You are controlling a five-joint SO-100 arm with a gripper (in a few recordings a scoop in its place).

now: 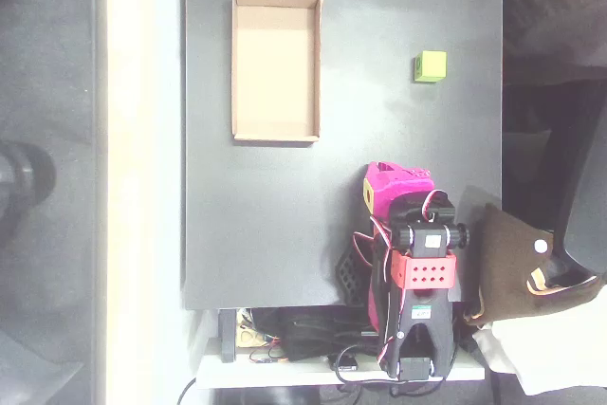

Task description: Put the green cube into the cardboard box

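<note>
Nothing done: green cube [431, 66] on worktop [285, 234], well apart from empty cardboard box [276, 64]; tool [391, 187] far off (open/closed: can't tell).

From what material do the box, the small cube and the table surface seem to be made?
The cardboard box looks like plain tan cardboard with a matte finish: its thin walls look folded up and its floor is dull and even. The green cube seems to be plastic or foam; its plain lime faces show no grain, so this stays open. The table has a dark, matte, slightly speckled top, perhaps laminate.
</note>
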